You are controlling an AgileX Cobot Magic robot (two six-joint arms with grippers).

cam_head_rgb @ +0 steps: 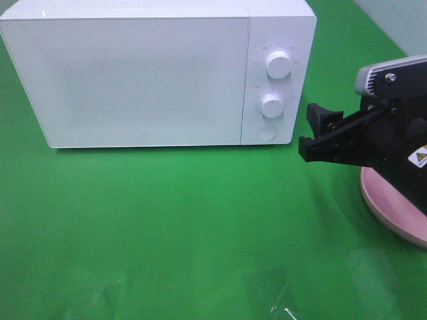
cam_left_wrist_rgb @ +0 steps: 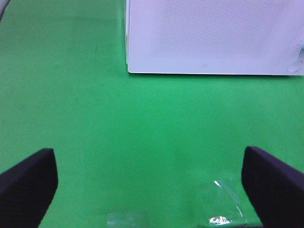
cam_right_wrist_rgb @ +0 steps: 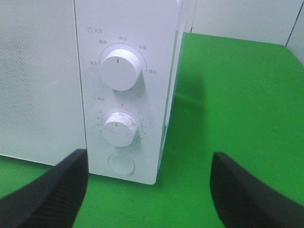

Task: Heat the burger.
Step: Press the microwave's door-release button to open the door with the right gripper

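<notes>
Looking down from the high camera, you see a white microwave across the upper left of the frame, standing on the green counter with its door shut. Its control panel is on the right side of its front, with an upper knob, a lower knob and a round button beneath them.

Your right end effector comes in from the right edge of the frame, level with the lower knob and button. It is near the panel but clear of it. Its jaws are spread, with nothing between them. The right wrist view looks between the two dark fingers straight at the panel. Under that arm, at the right edge of the high view, a pink plate lies on the counter, partly hidden by the arm.

Your left end effector is also spread wide and holds nothing. In its wrist view it is over bare green counter, with the microwave's lower front edge well beyond it.

The burger shows in none of the three views, so you cannot tell where it is.
</notes>
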